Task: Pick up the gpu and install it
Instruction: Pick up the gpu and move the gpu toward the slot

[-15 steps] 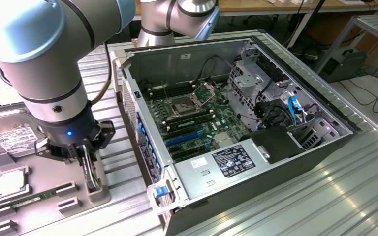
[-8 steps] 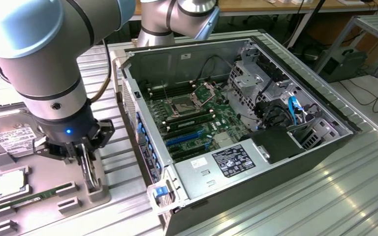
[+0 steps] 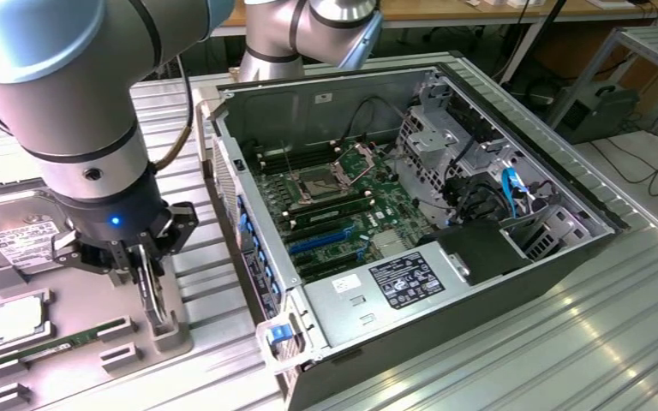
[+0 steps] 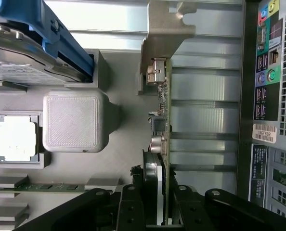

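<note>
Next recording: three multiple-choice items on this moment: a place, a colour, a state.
1. Where is the thin dark expansion card with the silver bracket? A in a motherboard slot; B at the grey parts tray, outside the open computer case; C on the floor.
2. The motherboard's long expansion slots are: A red; B yellow; C blue.
3. The gripper is: A shut on the card; B wide open; C holding a screwdriver.
Key: B, it stands edge-up at the tray; C, blue strips show; A, fingers press both faces.

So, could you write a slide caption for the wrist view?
End effector gripping the gpu, standing on edge, beside the computer case.
</note>
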